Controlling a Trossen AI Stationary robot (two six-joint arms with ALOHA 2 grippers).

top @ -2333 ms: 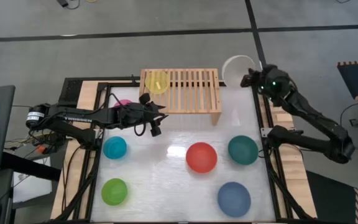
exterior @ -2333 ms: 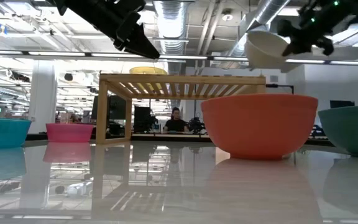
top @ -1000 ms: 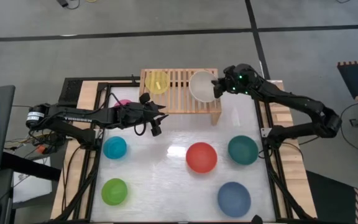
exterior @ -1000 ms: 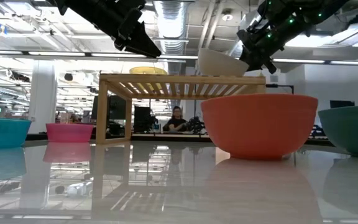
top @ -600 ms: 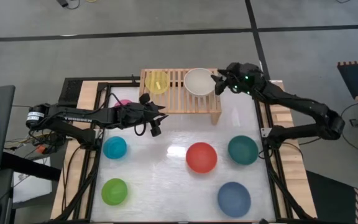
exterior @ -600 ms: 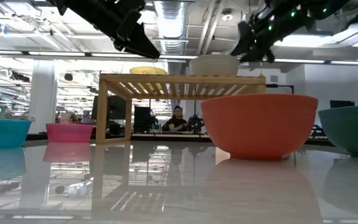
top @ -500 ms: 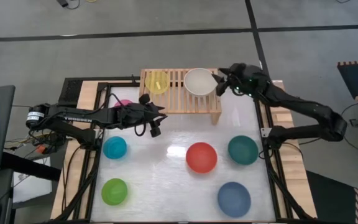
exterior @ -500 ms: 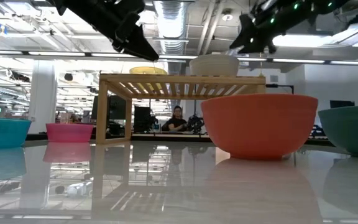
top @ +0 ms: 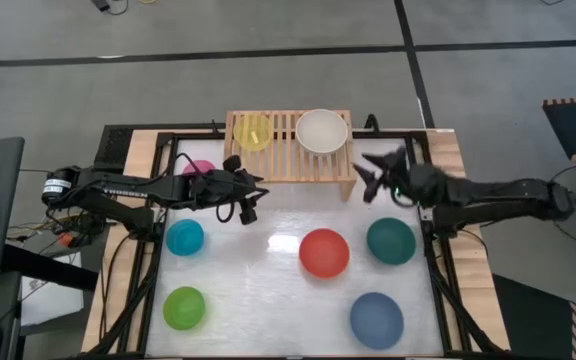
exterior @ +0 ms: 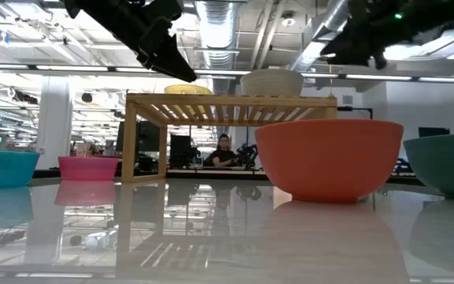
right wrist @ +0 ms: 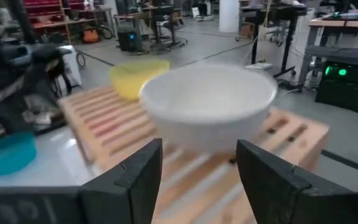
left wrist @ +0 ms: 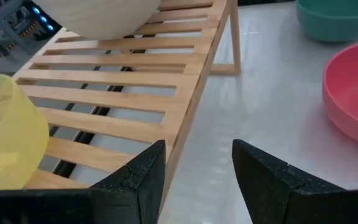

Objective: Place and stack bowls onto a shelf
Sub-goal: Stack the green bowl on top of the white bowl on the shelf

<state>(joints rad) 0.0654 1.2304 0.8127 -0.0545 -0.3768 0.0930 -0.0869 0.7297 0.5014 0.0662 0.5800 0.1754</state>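
So your right tool [top: 371,176] hung with its fingers spread wide and nothing between them, just off the right end of the wooden shelf [top: 290,165] and above the tabletop [top: 268,290]. Ahead of that tool, up on the slats, sat the cream-white bowl [top: 322,131], upright at the shelf's right end and apart from the fingers; in the right wrist view it filled the space just beyond the two dark fingertips [right wrist: 132,177]. Farther along the slats from it stood the yellow bowl [top: 253,132], at the shelf's left end.

Your left tool [top: 249,205] waited in front of the shelf's left half, its fingers also apart and holding nothing, with the shelf edge showing between them in the left wrist view. Behind that arm, beside the shelf's left leg, lay the pink bowl [top: 198,168], partly hidden. Below the left tool on the tabletop were the cyan bowl [top: 185,237] and, nearer the front edge, the lime green bowl [top: 184,307].

Below the right tool sat the dark teal-green bowl [top: 391,241], with the red bowl [top: 324,252] beside it toward the middle and the blue bowl [top: 376,320] near the front. None of the tabletop bowls touched one another.
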